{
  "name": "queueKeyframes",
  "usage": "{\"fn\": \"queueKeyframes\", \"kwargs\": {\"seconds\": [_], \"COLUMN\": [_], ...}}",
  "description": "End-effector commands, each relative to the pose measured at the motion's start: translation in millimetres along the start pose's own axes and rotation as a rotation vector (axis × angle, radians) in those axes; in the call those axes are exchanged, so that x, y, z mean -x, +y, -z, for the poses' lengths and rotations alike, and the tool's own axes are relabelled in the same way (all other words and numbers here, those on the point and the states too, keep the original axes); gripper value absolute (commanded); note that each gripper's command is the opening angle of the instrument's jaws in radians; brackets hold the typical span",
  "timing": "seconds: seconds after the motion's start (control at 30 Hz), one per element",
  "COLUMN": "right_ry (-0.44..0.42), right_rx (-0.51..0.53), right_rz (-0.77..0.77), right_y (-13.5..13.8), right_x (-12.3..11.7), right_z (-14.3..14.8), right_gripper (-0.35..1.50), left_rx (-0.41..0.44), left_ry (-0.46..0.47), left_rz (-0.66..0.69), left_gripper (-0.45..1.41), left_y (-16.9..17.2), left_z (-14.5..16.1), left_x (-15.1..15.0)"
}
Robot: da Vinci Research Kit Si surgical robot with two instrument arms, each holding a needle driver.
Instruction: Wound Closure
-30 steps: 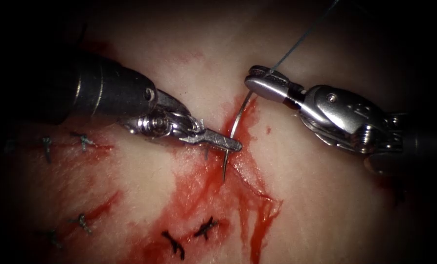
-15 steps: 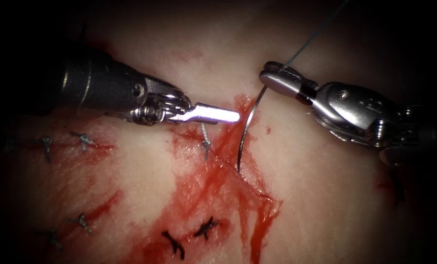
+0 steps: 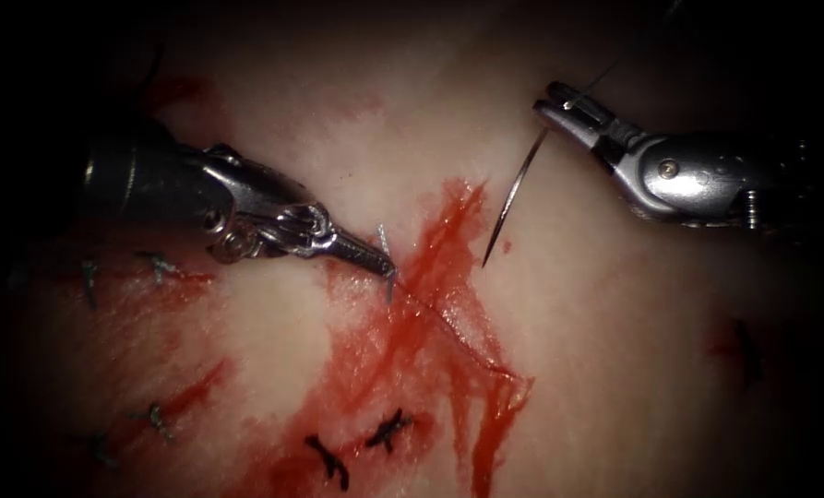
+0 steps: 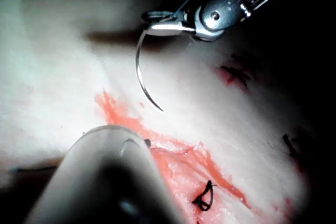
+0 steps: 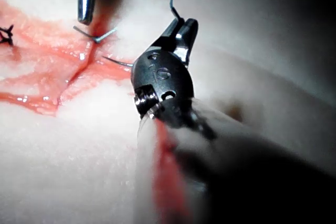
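The left tool (image 3: 386, 267) reaches in over the tissue (image 3: 615, 369), its jaws closed at a short cut end of thread (image 3: 386, 242) just left of the cut (image 3: 448, 323); whether they grip it cannot be told. Red fluid (image 3: 402, 360) spreads around the cut. To the right, the right tool (image 3: 552, 103) has its jaws clamped on the curved needle (image 3: 513, 194) at its thread end. The needle hangs free above the tissue, tip pointing down near the cut's right edge. The thread (image 3: 605, 69) runs upward from the jaws.

No legible text, label, brand, number or sign appears on my tools, the needle, the thread or the tissue in these views.
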Motion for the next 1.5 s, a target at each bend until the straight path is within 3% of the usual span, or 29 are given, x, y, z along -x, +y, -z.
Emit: {"fn": "queueKeyframes", "kwargs": {"seconds": [0.03, 0.23, 0.33, 0.37, 0.47, 0.57, 1.03, 1.5], "right_ry": [0.017, 0.014, -0.006, -0.011, -0.023, -0.029, -0.025, -0.003], "right_rx": [0.01, 0.03, 0.064, 0.074, 0.093, 0.101, 0.096, 0.071], "right_rz": [0.038, 0.06, 0.067, 0.079, 0.092, 0.11, 0.239, 0.497], "right_y": [-0.7, -1.8, -2.2, -2.3, -2.6, -2.9, -4.8, -8.8], "right_x": [-0.9, -2.6, -2.8, -2.9, -3.3, -3.6, -3.8, -3.3], "right_z": [-1.1, -1.4, -1.4, -1.4, -1.3, -1.3, -2.0, -3.0], "right_gripper": [-0.35, -0.35, -0.35, -0.35, -0.35, -0.35, -0.35, -0.35], "left_rx": [0.01, 0.03, 0.013, -0.005, -0.173, -0.273, -0.338, -0.386], "left_ry": [-0.019, -0.107, -0.087, -0.068, -0.003, -0.028, -0.053, -0.074], "left_rz": [-0.012, 0.034, 0.048, 0.071, 0.093, 0.089, 0.079, 0.07], "left_gripper": [-0.45, -0.45, -0.45, -0.45, -0.45, -0.45, -0.45, -0.45], "left_y": [-0.1, 0.5, 0.6, 0.6, 0.8, 0.6, -1.0, -2.0], "left_z": [-1.3, -4.1, -4.8, -5.0, -5.5, -5.5, -4.5, -4.3], "left_x": [0.3, 1.6, 1.6, 1.6, 1.6, 1.5, 1.6, 2.2]}}
